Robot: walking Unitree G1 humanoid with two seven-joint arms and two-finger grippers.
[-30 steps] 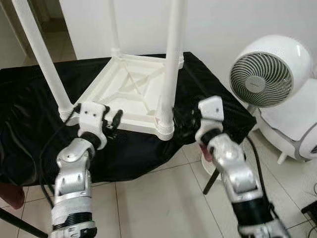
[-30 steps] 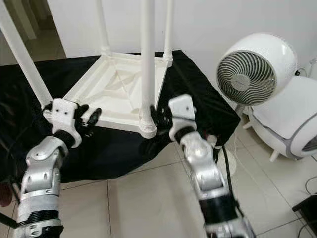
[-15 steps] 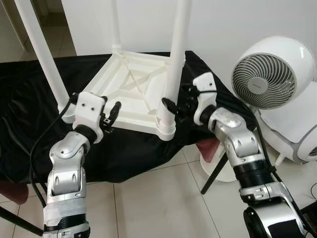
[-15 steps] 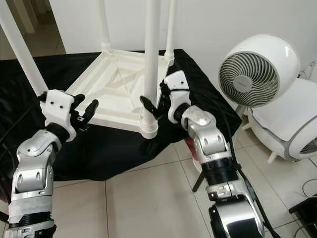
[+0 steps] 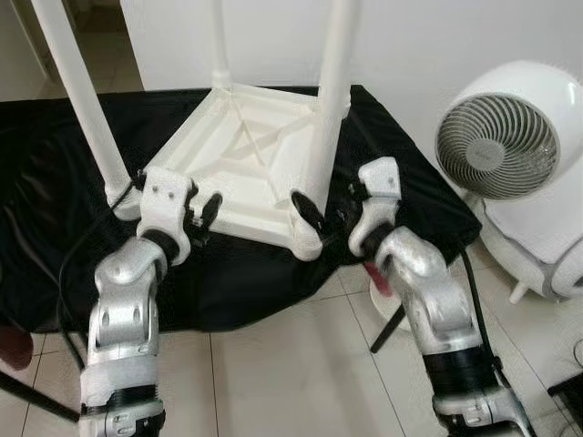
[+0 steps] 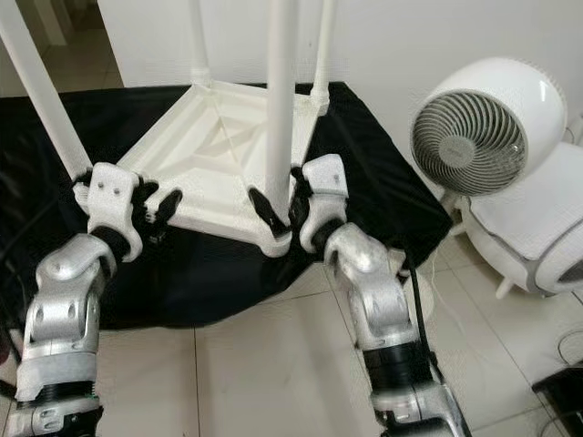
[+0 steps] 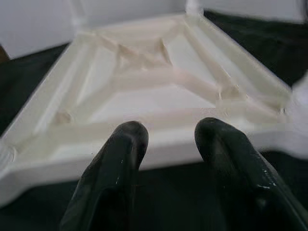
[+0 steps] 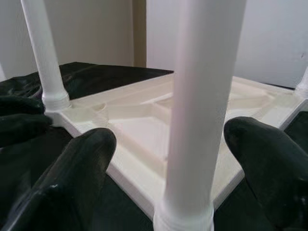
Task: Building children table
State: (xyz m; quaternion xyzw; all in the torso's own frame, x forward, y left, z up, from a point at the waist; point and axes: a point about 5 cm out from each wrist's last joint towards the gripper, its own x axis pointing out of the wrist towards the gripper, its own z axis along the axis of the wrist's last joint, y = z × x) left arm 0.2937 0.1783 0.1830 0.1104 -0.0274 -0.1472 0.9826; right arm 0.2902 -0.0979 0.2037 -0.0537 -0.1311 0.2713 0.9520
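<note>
A white children's table lies upside down on a black cloth, its legs pointing up. My right gripper is open at the near right corner, with the near right leg standing between its spread fingers, low by the leg's base. My left gripper is open just in front of the table's near edge, beside the near left leg. In the left wrist view its fingertips sit just short of the white rim.
A white round fan stands on the floor at the right, with a white rounded appliance beside it. The cloth hangs over the support's front edge above a tiled floor. A red object shows under the right corner.
My right gripper has swung in from beside the corner and now straddles the near right leg, lower than half a second ago. The left gripper stays at the front edge. The camera shifted slightly.
</note>
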